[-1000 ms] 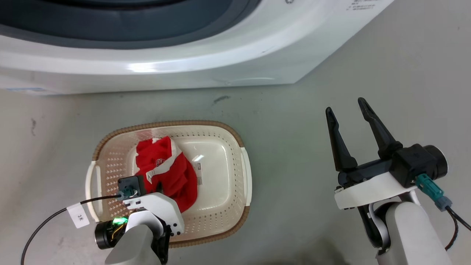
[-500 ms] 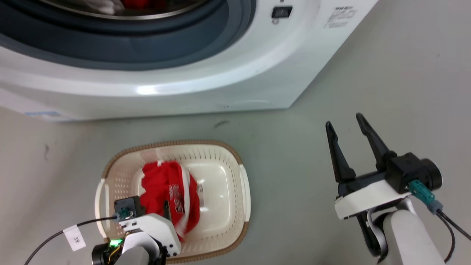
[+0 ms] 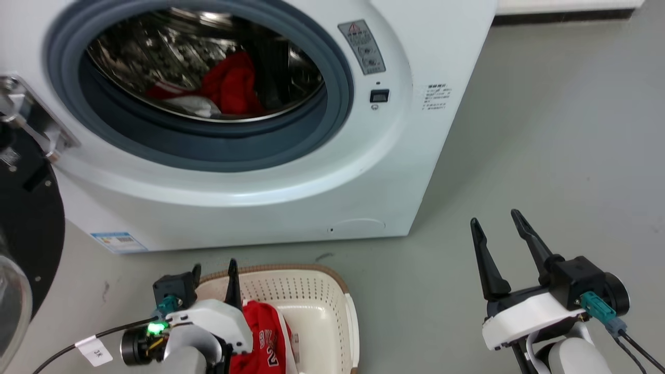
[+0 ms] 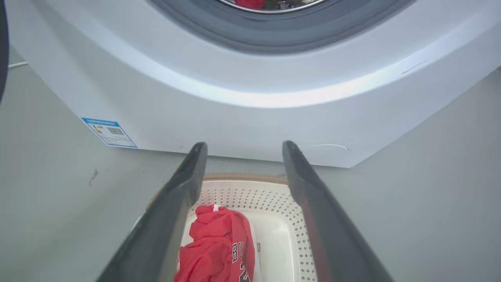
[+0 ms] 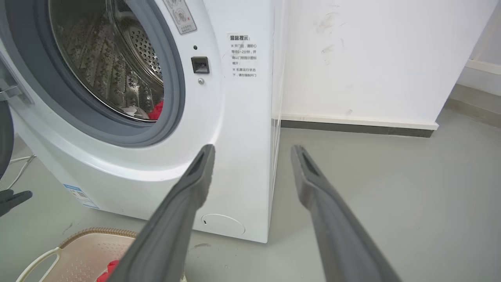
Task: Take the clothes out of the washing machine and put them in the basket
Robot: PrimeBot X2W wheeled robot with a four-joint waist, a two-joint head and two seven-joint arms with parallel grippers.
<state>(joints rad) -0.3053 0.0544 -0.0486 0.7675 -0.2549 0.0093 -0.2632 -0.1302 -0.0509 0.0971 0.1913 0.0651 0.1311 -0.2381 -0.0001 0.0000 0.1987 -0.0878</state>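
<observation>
The white washing machine [image 3: 395,156] stands with its porthole open. Red clothes [image 3: 231,85] lie in the steel drum beside some white fabric [image 3: 193,106]. On the floor in front sits the cream basket [image 3: 317,291], holding one red garment [image 3: 265,337] with white lettering. My left gripper [image 3: 214,274] hovers open over the basket's far left part, nothing between its fingers. The left wrist view looks past the open left gripper [image 4: 244,145] down at that garment [image 4: 219,243]. My right gripper [image 3: 494,218] stands open and empty above bare floor, right of the machine's corner.
The black-framed glass door [image 3: 26,234] hangs swung open at the far left. Grey floor [image 3: 561,130] stretches to the right of the machine. A white wall with a dark skirting strip [image 5: 352,129] runs behind it. A tagged cable [image 3: 88,345] trails from my left wrist.
The head camera has tilted up, so the drum shows now. My left gripper has risen off the red garment, which stays in the basket. The right gripper has also risen and shifted a little.
</observation>
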